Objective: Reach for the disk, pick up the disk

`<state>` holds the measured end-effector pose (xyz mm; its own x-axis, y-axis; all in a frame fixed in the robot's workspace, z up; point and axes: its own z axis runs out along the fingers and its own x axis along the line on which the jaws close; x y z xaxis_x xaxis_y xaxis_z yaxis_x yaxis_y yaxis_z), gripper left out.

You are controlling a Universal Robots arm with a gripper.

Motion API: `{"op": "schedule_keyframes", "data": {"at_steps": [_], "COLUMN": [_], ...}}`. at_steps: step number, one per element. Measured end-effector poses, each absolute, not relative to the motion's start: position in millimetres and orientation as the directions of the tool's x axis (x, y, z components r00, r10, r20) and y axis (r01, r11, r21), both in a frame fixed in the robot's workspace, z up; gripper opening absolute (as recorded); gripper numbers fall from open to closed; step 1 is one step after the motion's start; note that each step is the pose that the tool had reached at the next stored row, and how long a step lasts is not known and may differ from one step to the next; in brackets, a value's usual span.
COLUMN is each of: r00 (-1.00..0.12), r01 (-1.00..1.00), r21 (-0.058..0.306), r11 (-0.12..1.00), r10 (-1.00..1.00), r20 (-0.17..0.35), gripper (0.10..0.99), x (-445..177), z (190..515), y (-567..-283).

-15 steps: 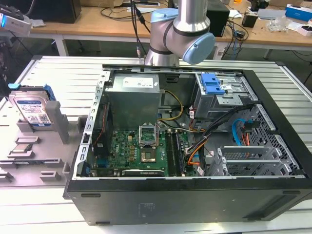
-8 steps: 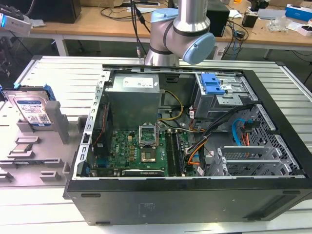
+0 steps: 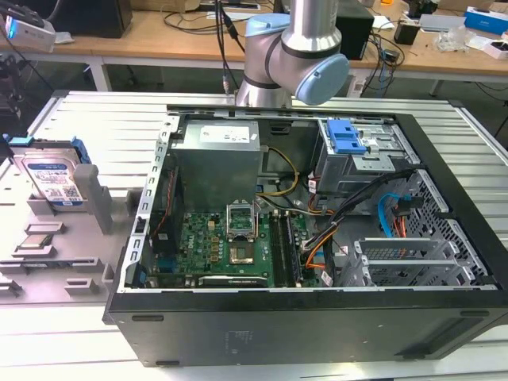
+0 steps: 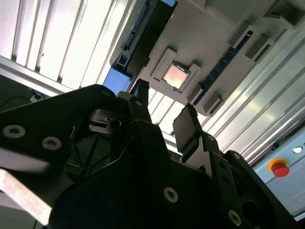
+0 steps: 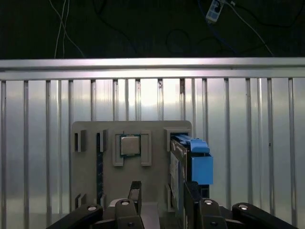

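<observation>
The gripper (image 5: pixel 163 198) hangs with its two dark fingers apart and nothing between them, well clear of the grey fixture plate (image 5: pixel 90 171). The disk (image 5: pixel 178 160) stands on edge in a slot along one edge of that plate. Its blue bracket (image 5: pixel 201 167) faces outward, and the nest holding the CPU (image 5: pixel 129 145) is just beside it. The plate lies on the slatted aluminium bench (image 5: pixel 43 143). The open span seems centred between CPU and disk, so a straight descent could land a finger on the drive's top edge. Closing on the plastic bracket rather than the metal could let the disk slip. A tilted lift might jam it against the slot posts.
</observation>
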<state>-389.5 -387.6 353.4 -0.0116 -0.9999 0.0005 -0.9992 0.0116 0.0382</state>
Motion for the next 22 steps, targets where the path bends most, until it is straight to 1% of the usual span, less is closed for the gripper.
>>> {"op": "schedule_keyframes", "data": {"at_steps": [9, 22], "r00": [-0.012, -0.012], "r01": [-0.999, -0.999], "r21": [0.038, 0.038], "r11": [0.012, 0.012], "r10": [-1.000, -1.000], "r20": [0.000, 0.000], "gripper": [0.482, 0.482], "x": [-390, -390], "z": [353, 341], "y": [-367, -366]}}
